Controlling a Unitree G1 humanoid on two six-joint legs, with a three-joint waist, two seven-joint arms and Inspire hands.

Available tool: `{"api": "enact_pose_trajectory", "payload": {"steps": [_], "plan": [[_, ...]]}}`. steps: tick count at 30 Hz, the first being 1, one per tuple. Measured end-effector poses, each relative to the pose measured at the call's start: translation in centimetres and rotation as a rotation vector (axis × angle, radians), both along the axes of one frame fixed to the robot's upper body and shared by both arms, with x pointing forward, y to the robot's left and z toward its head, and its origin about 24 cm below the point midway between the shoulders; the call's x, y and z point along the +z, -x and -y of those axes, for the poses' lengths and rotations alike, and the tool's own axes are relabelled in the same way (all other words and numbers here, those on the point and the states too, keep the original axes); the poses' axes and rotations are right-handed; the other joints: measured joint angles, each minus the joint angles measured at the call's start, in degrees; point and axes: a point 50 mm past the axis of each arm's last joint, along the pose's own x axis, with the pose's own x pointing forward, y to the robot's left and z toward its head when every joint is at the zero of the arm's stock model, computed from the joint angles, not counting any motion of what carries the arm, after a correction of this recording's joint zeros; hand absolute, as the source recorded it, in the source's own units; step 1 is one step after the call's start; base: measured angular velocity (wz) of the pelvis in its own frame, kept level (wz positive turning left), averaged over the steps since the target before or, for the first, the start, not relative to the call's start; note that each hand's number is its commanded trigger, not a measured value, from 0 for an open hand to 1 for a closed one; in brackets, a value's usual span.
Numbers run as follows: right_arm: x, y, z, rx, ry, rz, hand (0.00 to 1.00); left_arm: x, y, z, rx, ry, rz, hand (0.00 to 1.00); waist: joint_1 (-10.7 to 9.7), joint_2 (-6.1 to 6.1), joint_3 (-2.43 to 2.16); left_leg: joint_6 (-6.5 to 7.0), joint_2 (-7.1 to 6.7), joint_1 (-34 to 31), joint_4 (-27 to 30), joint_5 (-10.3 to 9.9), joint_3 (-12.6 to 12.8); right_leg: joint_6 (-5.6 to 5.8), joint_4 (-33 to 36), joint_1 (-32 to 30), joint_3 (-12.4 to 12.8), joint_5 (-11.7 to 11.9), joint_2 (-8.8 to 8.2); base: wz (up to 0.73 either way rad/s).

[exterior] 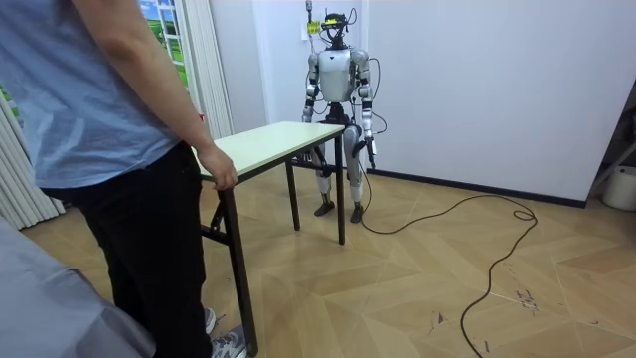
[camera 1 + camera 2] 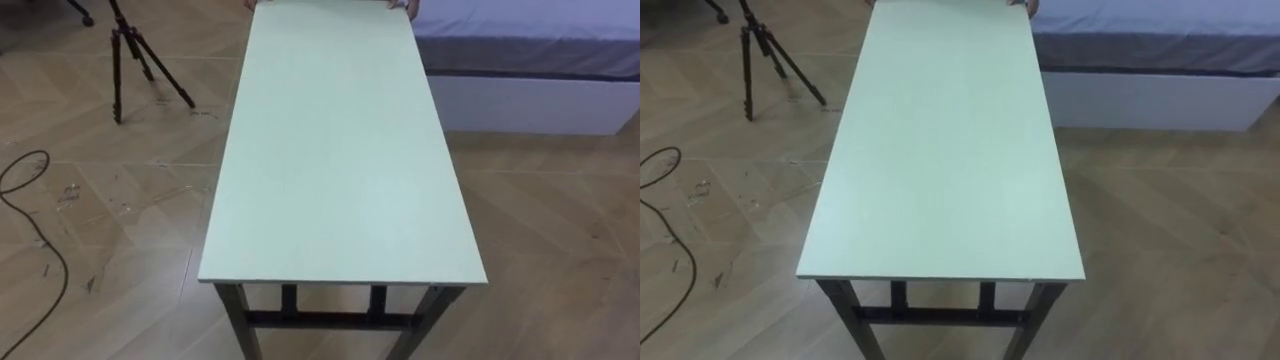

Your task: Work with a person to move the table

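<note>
Gripping one end, a person's hand (image 1: 221, 171) steadies the pale counter (image 1: 268, 139), grounded on the floor (image 1: 447, 278); beyond it stands the robot, right hand (image 1: 320, 151) and left hand (image 1: 372, 149) low, grasp impossible to tell. Lifting looks pending: they must take its edge first.

The pale green surface (image 2: 340, 150) before me fills the frame's centre, from low down up to the top edge, standing on dark legs on the wooden floor (image 2: 110, 200). Also on that floor: a tripod (image 2: 130, 50) upper left, a bed (image 2: 530, 60) upper right.
</note>
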Motion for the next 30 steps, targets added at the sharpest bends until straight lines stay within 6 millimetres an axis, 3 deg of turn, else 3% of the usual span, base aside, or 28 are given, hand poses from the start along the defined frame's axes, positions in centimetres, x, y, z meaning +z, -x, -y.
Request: {"api": "enact_pose_trajectory", "payload": {"steps": [4,9,12,19,25,30], "plan": [[0.2,-0.6,0.3,-0.017,-0.025,0.042,0.0,0.0,-0.6,0.2,0.058,0.078,0.043,0.0,0.06,0.0,0.01,0.01,0.03,-0.75,0.25,-0.01,0.25,-0.02,0.59,-1.0,0.12,0.01,-0.04,-0.03],[1.2,-3.2,0.2,-0.012,-0.084,0.2,0.0,0.6,-2.5,0.7,0.081,0.188,0.155,0.0,0.07,0.45,-0.05,0.01,0.06,-1.0,0.3,-0.01,0.19,-0.08,0.69,-1.27,0.12,0.05,-0.04,0.0],[1.5,-3.8,0.1,-0.014,-0.1,0.243,0.0,0.7,-3.0,0.8,0.104,0.22,0.19,0.0,0.3,0.53,-0.09,0.01,0.06,-1.16,0.29,-0.01,0.2,-0.08,0.68,-1.41,0.05,0.05,-0.05,0.0],[2.5,-4.8,-0.4,0.003,-0.149,0.341,0.0,1.0,-2.9,1.7,0.155,0.328,0.247,0.0,-0.03,1.32,-0.23,0.01,0.02,-2.44,0.92,0.0,0.2,-0.08,0.66,-2.45,0.07,0.05,-0.14,0.0],[3.9,-6.0,-1.2,-0.034,-0.225,0.462,0.0,2.3,-4.0,2.7,0.116,0.409,0.342,0.0,-0.22,0.86,-0.03,0.02,0.03,-2.22,1.03,0.01,0.18,-0.08,0.76,-2.09,-0.01,0.05,-0.2,0.01],[5.4,-6.3,-3.1,-0.063,-0.345,0.56,0.0,4.0,-5.6,4.3,0.168,0.546,0.473,0.0,-0.17,0.1,0.11,0.03,0.03,-2.29,1.21,0.0,0.24,-0.06,0.78,-1.85,-0.39,0.04,-0.29,0.04]]}}
